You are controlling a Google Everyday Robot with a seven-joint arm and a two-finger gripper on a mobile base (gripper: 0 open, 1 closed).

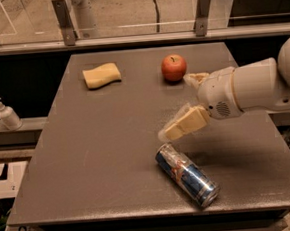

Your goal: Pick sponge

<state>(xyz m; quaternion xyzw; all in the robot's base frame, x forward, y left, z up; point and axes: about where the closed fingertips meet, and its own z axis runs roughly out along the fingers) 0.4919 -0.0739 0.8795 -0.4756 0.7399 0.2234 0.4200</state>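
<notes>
The sponge (101, 75) is pale yellow with wavy sides and lies flat at the far left of the grey table (103, 156). My gripper (176, 106) hovers over the table's right half, well to the right of the sponge and nearer to me. Its cream-yellow fingers are spread open and hold nothing. One fingertip (194, 78) is just right of the apple and the other (172, 132) is just above the can's top end.
A red apple (174, 67) stands at the far centre-right. A blue drink can (188, 174) lies on its side near the front edge. A soap dispenser (6, 114) stands on a ledge to the left. A railing runs behind the table.
</notes>
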